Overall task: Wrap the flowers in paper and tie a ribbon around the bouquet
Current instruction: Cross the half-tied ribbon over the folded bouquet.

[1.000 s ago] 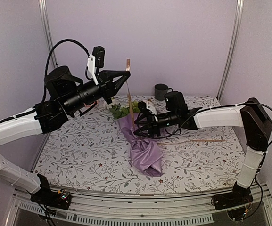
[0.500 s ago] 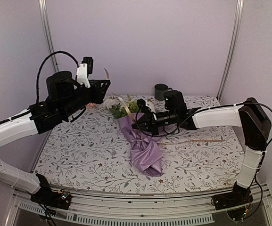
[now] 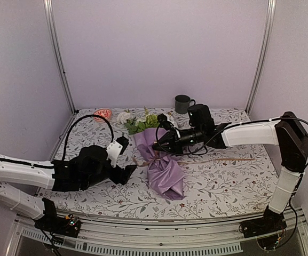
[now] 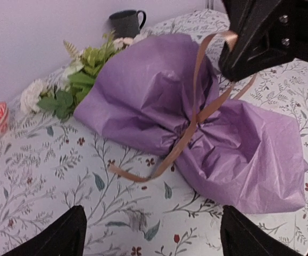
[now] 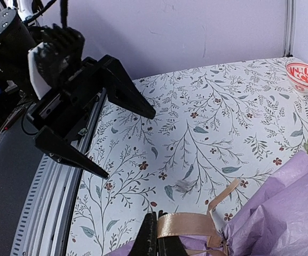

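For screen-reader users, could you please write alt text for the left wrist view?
A bouquet in lilac paper lies on a floral cloth, tan ribbon around its middle, one strand pinched by the right pincer. Flowers point toward a mug.

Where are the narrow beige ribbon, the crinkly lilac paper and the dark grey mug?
narrow beige ribbon [image 4: 192,124], left wrist view, where it cinches the paper
crinkly lilac paper [image 4: 143,90], left wrist view, its wide upper fold
dark grey mug [image 3: 182,104], top external view, its body
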{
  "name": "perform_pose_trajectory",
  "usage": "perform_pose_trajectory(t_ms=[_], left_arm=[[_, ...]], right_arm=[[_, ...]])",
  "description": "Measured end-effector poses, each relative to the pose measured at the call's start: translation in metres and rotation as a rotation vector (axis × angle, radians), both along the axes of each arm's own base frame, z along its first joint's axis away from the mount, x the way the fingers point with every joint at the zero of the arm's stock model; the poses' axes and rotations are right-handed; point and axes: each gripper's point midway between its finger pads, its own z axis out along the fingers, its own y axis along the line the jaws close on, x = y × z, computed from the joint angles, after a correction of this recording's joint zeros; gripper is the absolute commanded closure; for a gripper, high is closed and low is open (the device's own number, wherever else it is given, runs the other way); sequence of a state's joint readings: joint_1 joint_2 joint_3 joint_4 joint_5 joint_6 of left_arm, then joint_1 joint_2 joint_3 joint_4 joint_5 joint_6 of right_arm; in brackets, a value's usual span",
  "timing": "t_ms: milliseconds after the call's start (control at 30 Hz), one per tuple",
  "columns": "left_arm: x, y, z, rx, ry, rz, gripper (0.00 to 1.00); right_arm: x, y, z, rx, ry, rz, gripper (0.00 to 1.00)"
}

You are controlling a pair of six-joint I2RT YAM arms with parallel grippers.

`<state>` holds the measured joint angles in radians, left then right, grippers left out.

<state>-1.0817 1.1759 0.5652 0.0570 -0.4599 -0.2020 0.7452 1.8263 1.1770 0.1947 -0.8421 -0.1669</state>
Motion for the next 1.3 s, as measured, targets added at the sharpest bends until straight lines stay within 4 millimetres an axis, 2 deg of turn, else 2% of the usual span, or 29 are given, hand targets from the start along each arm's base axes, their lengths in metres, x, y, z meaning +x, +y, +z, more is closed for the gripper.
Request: perform_pose_trajectory(t_ms=[67, 267, 333, 467, 533, 633, 667, 800, 867, 933, 1033, 1067, 1200, 1300], left_arm=[[0.008, -0.018, 0.006, -0.013, -0.101, -0.057, 0.05], [0.030, -0.068, -0.015, -0.072, -0.216, -0.225, 0.07], [0.041, -0.077, -0.019, -0.116, -0.237, -0.250, 0.09], [0.059, -0.087, -0.015, -0.214, -0.279, -0.279, 0.21], [0.063, -0.095, -0.007, -0.268, -0.301, -0.315, 0.29], [0.063, -0.108, 0.004, -0.329, -0.317, -0.358, 0.33], [0.062, -0.111, 0.006, -0.342, -0.318, -0.369, 0.36], [0.059, -0.117, 0.011, -0.373, -0.315, -0.397, 0.74], [0.060, -0.118, 0.010, -0.378, -0.309, -0.398, 0.97], [0.059, -0.119, 0.008, -0.377, -0.301, -0.401, 1.00], [0.060, -0.119, 0.007, -0.379, -0.296, -0.396, 1.00], [0.060, -0.119, 0.007, -0.379, -0.296, -0.392, 1.00], [0.062, -0.117, 0.007, -0.380, -0.296, -0.378, 1.00], [0.064, -0.116, 0.007, -0.374, -0.300, -0.360, 1.00]], right_arm=[[-0.001, 0.000, -0.001, -0.003, 0.017, -0.002, 1.00], [-0.002, 0.000, 0.000, -0.001, 0.059, -0.009, 1.00], [-0.002, 0.000, 0.001, 0.001, 0.070, -0.012, 1.00], [-0.002, 0.000, 0.001, 0.002, 0.082, -0.016, 1.00], [-0.002, 0.000, 0.000, 0.001, 0.086, -0.017, 1.00], [-0.002, 0.000, 0.000, 0.001, 0.092, -0.020, 1.00], [-0.002, 0.000, 0.000, 0.001, 0.092, -0.020, 1.00], [-0.001, 0.000, 0.000, 0.001, 0.092, -0.022, 1.00], [0.000, 0.000, 0.000, 0.001, 0.090, -0.026, 0.99], [0.001, 0.000, 0.001, 0.003, 0.085, -0.032, 0.89], [0.003, -0.002, 0.001, -0.003, 0.086, -0.056, 0.56], [0.005, -0.003, 0.001, -0.006, 0.083, -0.070, 0.50], [0.020, -0.018, 0.008, -0.050, 0.056, -0.206, 0.40], [0.045, -0.057, 0.024, -0.092, 0.023, -0.430, 0.28]])
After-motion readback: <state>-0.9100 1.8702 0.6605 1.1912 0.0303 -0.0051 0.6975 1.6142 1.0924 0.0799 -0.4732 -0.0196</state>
